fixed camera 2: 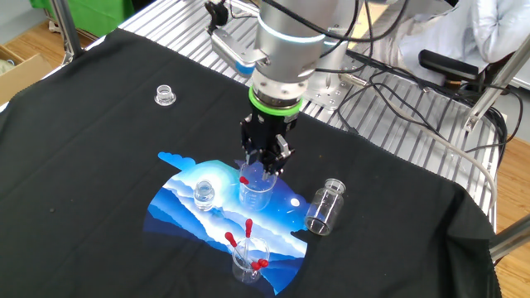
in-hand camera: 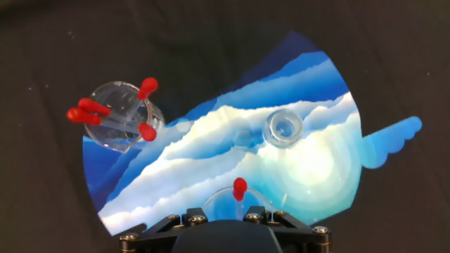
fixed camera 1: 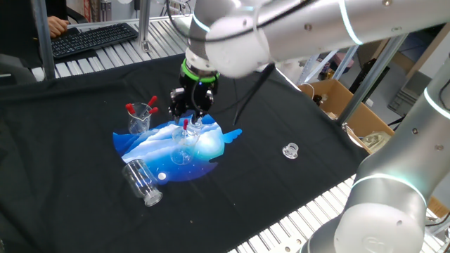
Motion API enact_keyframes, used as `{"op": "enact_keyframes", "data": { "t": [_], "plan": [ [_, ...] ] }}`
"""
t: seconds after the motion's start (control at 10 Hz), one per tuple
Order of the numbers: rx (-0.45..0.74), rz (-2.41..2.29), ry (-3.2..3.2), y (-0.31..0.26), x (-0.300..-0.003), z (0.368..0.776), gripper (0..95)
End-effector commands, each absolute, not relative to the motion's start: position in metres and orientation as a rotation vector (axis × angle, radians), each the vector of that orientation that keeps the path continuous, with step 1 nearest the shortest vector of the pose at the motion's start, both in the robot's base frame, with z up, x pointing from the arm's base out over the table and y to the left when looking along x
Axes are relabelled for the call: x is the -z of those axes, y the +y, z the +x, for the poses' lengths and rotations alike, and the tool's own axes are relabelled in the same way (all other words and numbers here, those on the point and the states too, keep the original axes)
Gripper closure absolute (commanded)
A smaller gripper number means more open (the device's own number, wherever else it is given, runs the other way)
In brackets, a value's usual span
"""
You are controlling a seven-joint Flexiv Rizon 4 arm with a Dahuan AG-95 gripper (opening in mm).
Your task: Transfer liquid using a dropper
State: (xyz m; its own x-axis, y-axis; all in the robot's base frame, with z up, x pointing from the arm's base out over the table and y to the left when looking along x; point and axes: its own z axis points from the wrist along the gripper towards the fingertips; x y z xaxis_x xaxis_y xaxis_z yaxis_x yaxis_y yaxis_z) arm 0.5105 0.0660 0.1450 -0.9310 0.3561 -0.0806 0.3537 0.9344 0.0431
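One dropper [in-hand camera: 240, 187] stands in a beaker [fixed camera 2: 257, 189] at frame bottom centre in the hand view, just below the downward-pointing hand [fixed camera 2: 267, 161]; its jaws are partly apart. Beyond, one small glass vial [in-hand camera: 283, 129]; upper left, a cup [in-hand camera: 119, 125] holding four droppers.

You can't read the gripper [in-hand camera: 219, 223] in the hand view — only its dark base shows, cut by the bottom edge. The beaker [in-hand camera: 238, 200] just ahead of it shows only a rim arc, and the dropper [in-hand camera: 240, 187] only its red bulb — the tube is hidden.
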Motion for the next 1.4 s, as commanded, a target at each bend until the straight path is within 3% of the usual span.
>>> {"op": "enact_keyframes", "data": {
  "t": [0.1,0.2,1.0,1.1,1.4],
  "plan": [
    [-0.048,0.551,3.027,0.063,-0.145,0.514,57.0],
    [-0.050,0.548,3.034,0.061,-0.145,0.516,76.0],
    [-0.091,0.560,3.097,0.034,-0.137,0.542,76.0],
    [-0.102,0.579,3.100,0.035,-0.137,0.543,57.0],
    [-0.110,0.604,3.108,0.036,-0.135,0.547,57.0]
  ]
}}
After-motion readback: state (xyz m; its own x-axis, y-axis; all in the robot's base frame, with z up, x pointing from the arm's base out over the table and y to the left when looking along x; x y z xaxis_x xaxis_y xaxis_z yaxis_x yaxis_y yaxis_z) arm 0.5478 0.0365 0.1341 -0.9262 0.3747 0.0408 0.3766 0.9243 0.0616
